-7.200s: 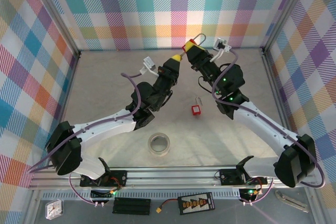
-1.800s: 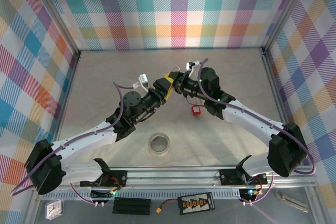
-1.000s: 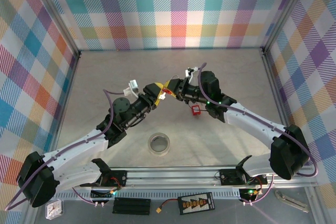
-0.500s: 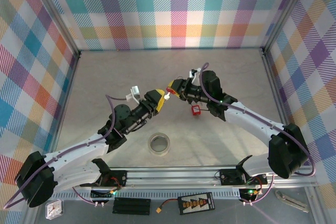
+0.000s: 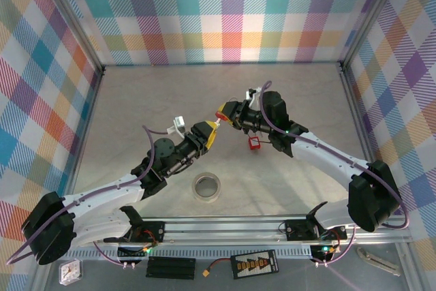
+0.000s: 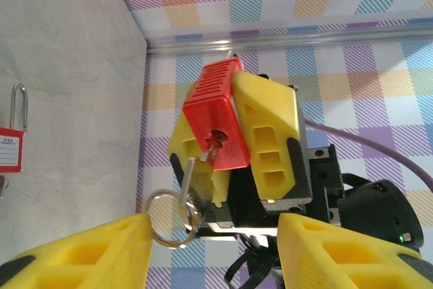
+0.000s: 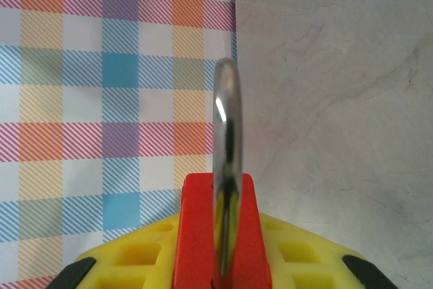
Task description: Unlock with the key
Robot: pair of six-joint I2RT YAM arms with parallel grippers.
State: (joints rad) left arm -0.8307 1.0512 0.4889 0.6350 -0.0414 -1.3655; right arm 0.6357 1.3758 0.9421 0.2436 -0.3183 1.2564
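Above the table's middle: a red padlock [image 6: 218,121] was held clear of the surface, between the two arms.
Padlock body: blocky red plastic, ribbed along one face, with the keyhole end turned toward the left wrist camera.
Shackle [image 7: 226,153]: polished steel hoop, seen edge-on from the right wrist and rising out of the red body. Whether it was latched could not be told.
Key [image 6: 192,171]: plain silver metal, with the blade seated in the keyhole and the bow hanging out.
Key ring [image 6: 169,218]: thin wire loop hanging from the key.
Right gripper [image 5: 227,114]: clamped on the padlock body, one finger on each opposite side.
Left gripper [image 5: 208,134]: jaws stood apart with nothing gripped, just short of the key. Whether the ring touched a finger could not be told.
Fingers [image 6: 267,126]: yellow moulded plastic with rectangular recesses and black bases.
Second padlock [image 5: 254,142]: red with a steel shackle and a white label, lying flat on the table beside the right arm.
Tape roll [image 5: 206,187]: clear ring lying flat near the front, well apart from the padlocks.
Table [image 5: 136,100]: pale, matt and faintly marbled.
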